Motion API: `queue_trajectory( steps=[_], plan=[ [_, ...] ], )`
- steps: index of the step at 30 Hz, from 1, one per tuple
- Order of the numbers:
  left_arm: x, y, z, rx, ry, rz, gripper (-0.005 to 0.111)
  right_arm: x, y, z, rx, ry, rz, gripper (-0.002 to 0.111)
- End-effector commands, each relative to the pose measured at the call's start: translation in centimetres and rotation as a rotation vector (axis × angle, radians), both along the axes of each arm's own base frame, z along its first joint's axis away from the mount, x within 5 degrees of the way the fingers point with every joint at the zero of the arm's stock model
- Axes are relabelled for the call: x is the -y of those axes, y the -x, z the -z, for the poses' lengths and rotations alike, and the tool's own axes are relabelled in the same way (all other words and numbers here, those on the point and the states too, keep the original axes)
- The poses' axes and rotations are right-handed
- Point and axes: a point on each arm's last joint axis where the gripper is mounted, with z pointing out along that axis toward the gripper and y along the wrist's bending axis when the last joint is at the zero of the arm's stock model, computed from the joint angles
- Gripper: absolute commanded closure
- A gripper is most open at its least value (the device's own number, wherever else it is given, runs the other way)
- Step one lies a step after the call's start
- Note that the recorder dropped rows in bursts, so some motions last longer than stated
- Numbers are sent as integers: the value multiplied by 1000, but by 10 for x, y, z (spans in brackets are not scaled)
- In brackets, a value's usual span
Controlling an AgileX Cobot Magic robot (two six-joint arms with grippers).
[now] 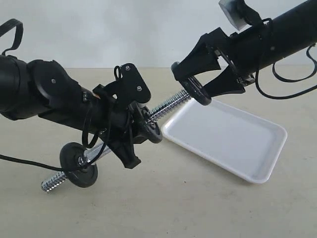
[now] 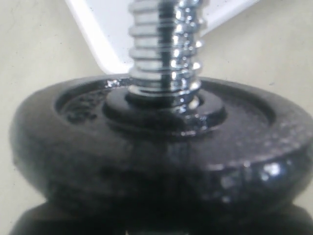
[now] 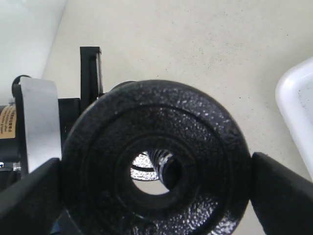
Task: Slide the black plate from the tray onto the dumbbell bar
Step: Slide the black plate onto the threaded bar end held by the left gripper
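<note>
Gripping the black plate [image 1: 200, 95] by its rim, the right end effector [image 1: 192, 83] has one finger on each opposite edge, jaws spread wide around the disc, plate lifted clear of the tray [image 1: 257, 173] and above its far left corner. Plate stands nearly edge-on in the exterior view, right at the far right threaded tip of the dumbbell bar [image 1: 171, 105]. In the right wrist view the thread shows through the plate's centre hole, a bit off centre; can't tell if the tip is inside the hole yet. Left end effector [image 1: 138, 121] clenched on the dumbbell bar around its middle, bar tilted, right end high, left end low near the bench [image 1: 198, 208]. One fixed black disc [image 1: 148, 130] sits just right of the left fingers, another fixed disc [image 1: 79, 164] near the low left end. Left wrist view shows a fixed disc close up with thread rising from it, tray corner behind. Tray flat on the bench, right side
</note>
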Motion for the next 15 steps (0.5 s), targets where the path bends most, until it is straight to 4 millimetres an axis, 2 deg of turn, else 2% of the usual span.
queue_trajectory(
  steps=[1,8,15],
  plan=[
    [5,-6,-32,142,91,-60,102,-2,2,-11,5,-60,0,108],
    [1,-1,-59,210,133,-59,102,-2,3,-10,5,-52,-6,108],
    [0,-3,-61,243,138,-79,102,-2,3,-10,-9,-54,-3,108]
  ],
)
